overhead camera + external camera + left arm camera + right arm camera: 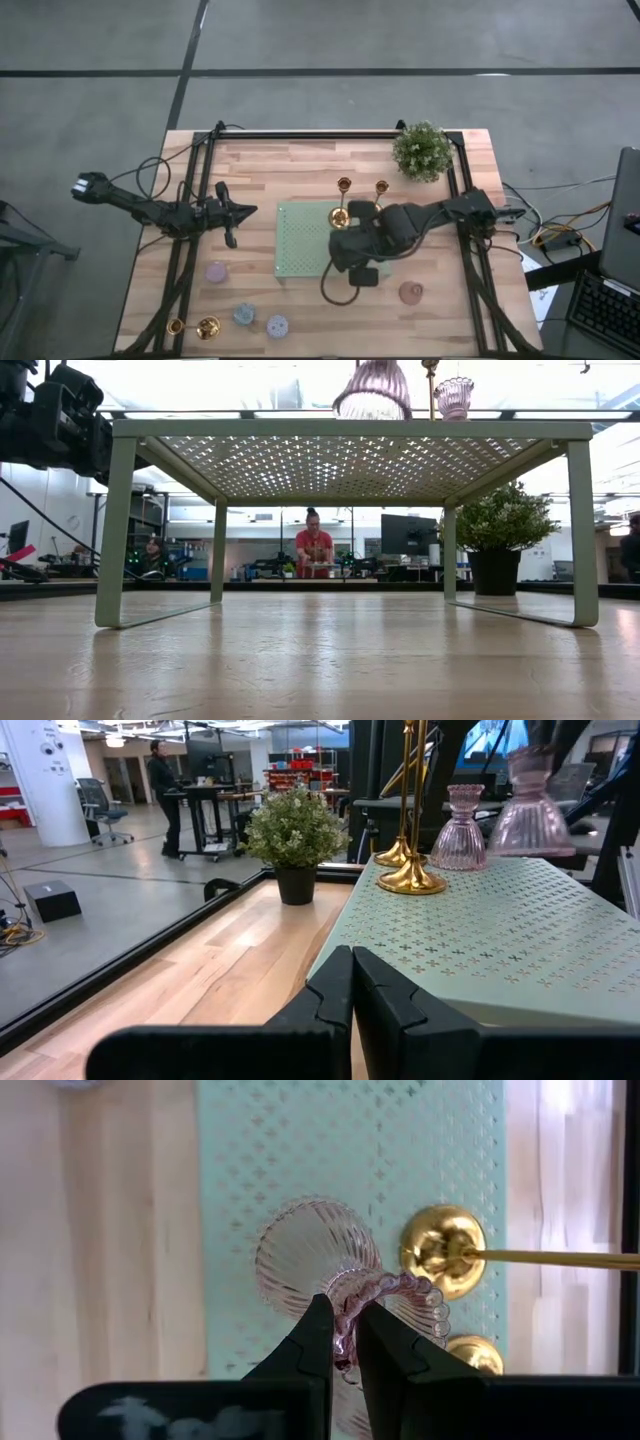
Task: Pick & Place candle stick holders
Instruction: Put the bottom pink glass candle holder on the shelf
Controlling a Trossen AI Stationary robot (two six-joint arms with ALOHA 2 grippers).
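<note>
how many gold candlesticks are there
3. One gold candlestick and a second stand on the green rack; the third lies on the table, left side. The right arm may hide more.

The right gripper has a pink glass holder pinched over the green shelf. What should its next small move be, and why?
Probably lower the holder straight down onto the shelf, then open the fingers. The right gripper is shut on the rim of the pink glass holder, whose base still hangs above the green perforated shelf, beside a gold holder. Descending vertically should avoid knocking that close neighbour. The left gripper waits shut beside the shelf.
</note>
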